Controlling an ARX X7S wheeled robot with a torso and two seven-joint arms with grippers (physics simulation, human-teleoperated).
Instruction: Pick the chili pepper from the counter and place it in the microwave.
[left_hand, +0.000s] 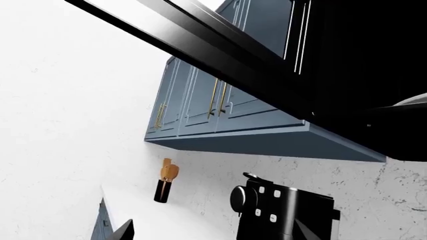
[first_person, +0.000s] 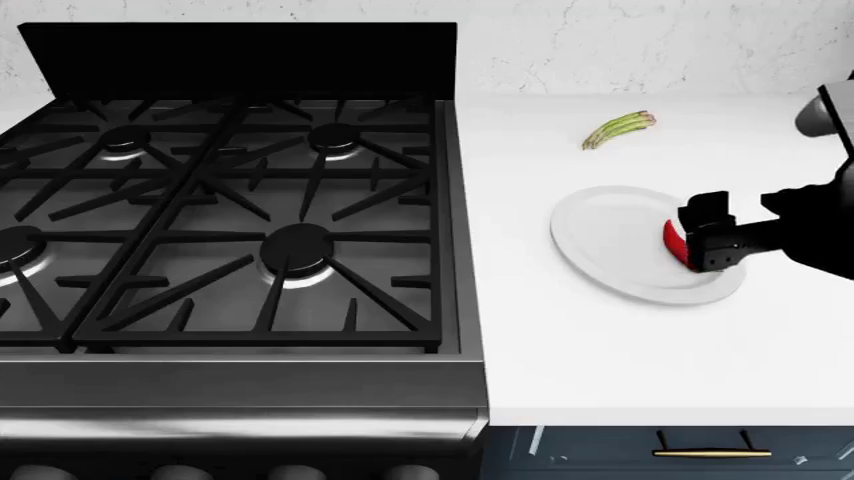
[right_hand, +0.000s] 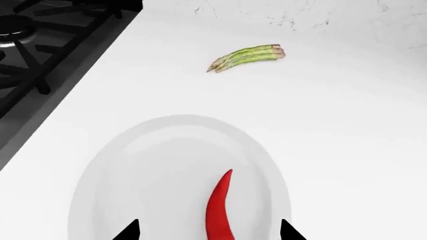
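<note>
While the stove (first_person: 240, 210) fills the left, bench (first_person: 587, 350) holds a white plate (first_person: 607, 240) right of it, asparagus (first_person: 619, 129) behind the plate. Pepper (first_person: 674, 243) lies on the plate's right part. Right jaws (first_person: 707, 238) spread wide, hovering above the plate, not gripping. Left jaws: can't tell, aimed at wall cabinets (left_hand: 220, 100).

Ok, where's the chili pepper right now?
In the head view the chili pepper lies on the right part of the white plate on the counter, right of the stove, below the right gripper's open fingers.
</note>
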